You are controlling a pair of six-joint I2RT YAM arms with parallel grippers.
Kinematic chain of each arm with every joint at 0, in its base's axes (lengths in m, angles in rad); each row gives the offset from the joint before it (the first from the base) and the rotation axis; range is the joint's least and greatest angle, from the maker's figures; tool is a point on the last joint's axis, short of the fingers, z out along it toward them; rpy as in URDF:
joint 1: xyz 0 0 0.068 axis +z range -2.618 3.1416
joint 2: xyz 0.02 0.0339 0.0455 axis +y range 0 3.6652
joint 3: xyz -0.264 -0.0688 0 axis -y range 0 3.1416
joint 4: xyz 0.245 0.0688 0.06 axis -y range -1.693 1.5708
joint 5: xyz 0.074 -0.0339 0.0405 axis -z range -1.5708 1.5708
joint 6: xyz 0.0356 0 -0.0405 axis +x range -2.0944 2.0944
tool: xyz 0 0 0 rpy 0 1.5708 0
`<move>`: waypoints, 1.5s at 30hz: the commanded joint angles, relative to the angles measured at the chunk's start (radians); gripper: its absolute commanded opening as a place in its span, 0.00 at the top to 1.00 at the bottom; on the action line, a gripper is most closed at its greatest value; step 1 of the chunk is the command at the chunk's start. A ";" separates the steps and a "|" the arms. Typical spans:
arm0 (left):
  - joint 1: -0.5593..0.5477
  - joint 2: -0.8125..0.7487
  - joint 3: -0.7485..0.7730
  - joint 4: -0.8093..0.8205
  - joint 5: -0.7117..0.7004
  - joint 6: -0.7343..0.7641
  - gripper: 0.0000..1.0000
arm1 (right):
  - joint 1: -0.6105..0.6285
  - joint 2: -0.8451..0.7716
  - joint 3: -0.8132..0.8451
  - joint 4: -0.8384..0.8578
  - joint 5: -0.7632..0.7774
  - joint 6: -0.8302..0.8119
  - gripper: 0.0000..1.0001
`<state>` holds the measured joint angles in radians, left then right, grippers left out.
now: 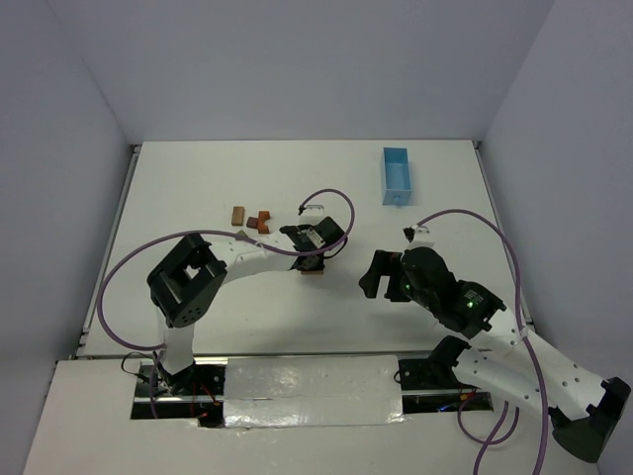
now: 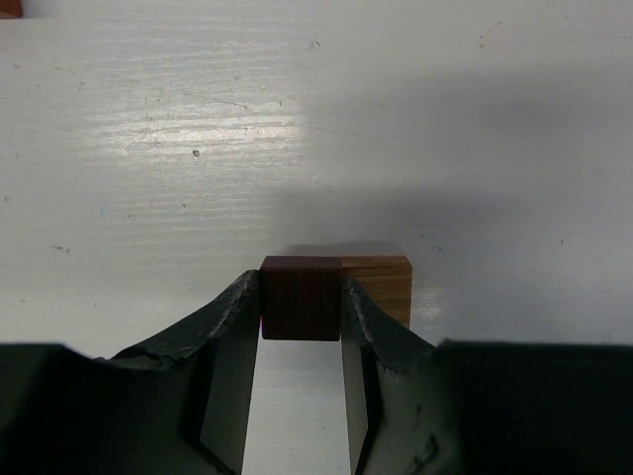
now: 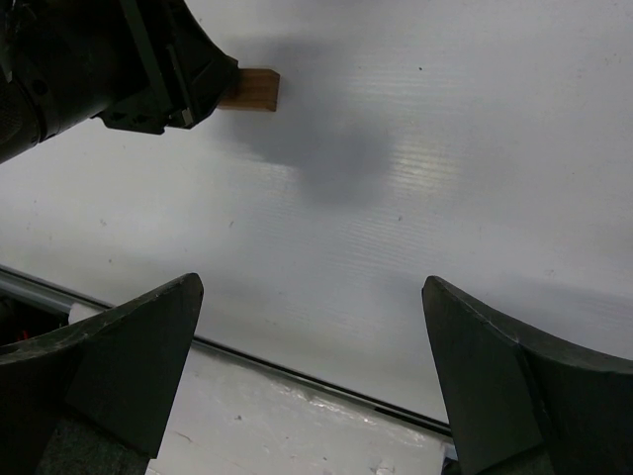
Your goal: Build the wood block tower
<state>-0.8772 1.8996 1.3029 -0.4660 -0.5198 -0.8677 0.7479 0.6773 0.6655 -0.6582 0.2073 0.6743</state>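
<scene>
Top external view first: the white table (image 1: 178, 178) carries everything, and both arms reach over it from the near edge. Right fingers (image 1: 379, 277) stand wide with nothing between them, just beside the left ones, apparently parked so as not to crowd the work. Left fingers (image 1: 313, 259) are narrowed onto a block.

A blue tray (image 1: 397, 175) sits well beyond the right fingers, clear of both arms.

In the left wrist view the held piece is a dark reddish block (image 2: 301, 297), pinched by its two side faces. It is held over a light brown block (image 2: 379, 287) whose end shows just outside one finger. I judge this pair to be the tower's base, and the side grip lets the block be squared to the one below. Whether it already rests on the lower block I cannot tell.

Beyond the left fingers and off to their left lie a brown block (image 1: 237, 214) and orange pieces (image 1: 260, 222), near each other. Nothing lies between them and the fingers. The closest obstruction is the right arm itself.
</scene>
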 commanded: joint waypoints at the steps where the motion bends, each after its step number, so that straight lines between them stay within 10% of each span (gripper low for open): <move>1: 0.004 0.010 -0.004 0.015 -0.003 -0.011 0.68 | -0.002 -0.002 -0.006 0.034 -0.003 -0.016 0.00; 31: 0.007 -0.074 -0.002 -0.029 -0.039 -0.014 0.29 | -0.004 -0.012 -0.015 0.046 -0.023 -0.025 0.00; 45: 0.455 -0.199 0.050 0.009 0.205 0.422 0.06 | -0.002 -0.030 -0.024 0.068 -0.048 -0.042 0.00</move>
<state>-0.4881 1.6356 1.2839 -0.4610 -0.4423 -0.6498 0.7479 0.6502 0.6579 -0.6399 0.1780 0.6544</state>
